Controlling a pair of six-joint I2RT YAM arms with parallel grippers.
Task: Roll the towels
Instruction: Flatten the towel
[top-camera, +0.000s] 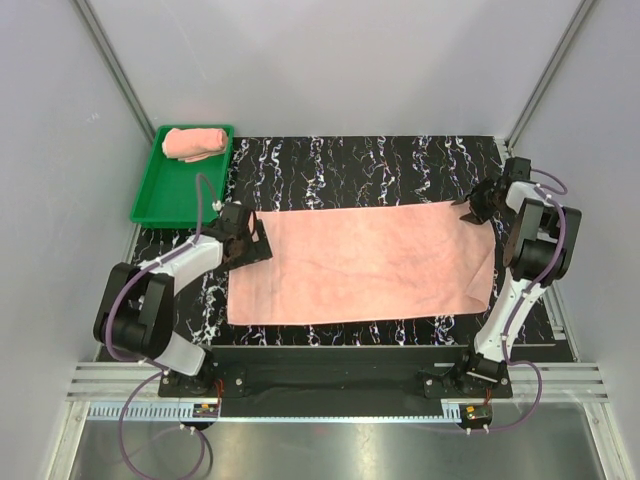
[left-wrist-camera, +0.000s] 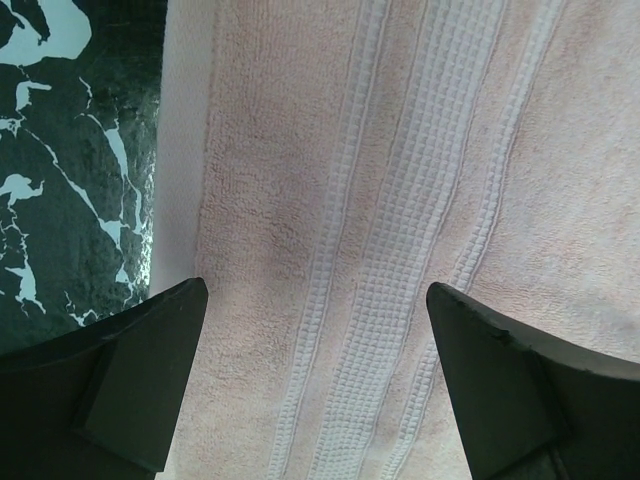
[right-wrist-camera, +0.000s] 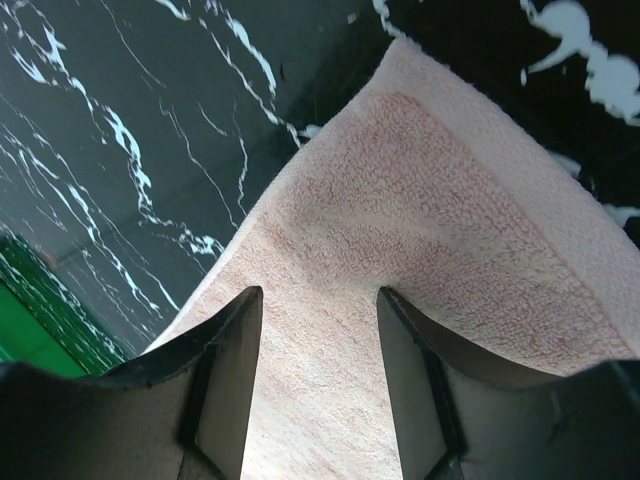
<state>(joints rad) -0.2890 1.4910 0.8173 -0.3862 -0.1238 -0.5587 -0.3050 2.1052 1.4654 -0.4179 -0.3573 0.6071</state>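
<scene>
arms (top-camera: 180, 262): black joints, white links | cables (top-camera: 124, 300): purple (looped) | jaws: black

green tray (top-camera: 172, 196), blk marble mat (top-camera: 400, 163)

Place: robotics lab test cell.
Enclosure: plain grey walls (top-camera: 330, 60) set in aluminium frame posts (top-camera: 114, 62).
Rig: 2 cabled robot arms, left arm (top-camera: 150, 295) and right arm (top-camera: 530, 255), bolted to a black base plate (top-camera: 330, 360).
Surface: black marble-patterned bench (top-camera: 350, 155).
</scene>
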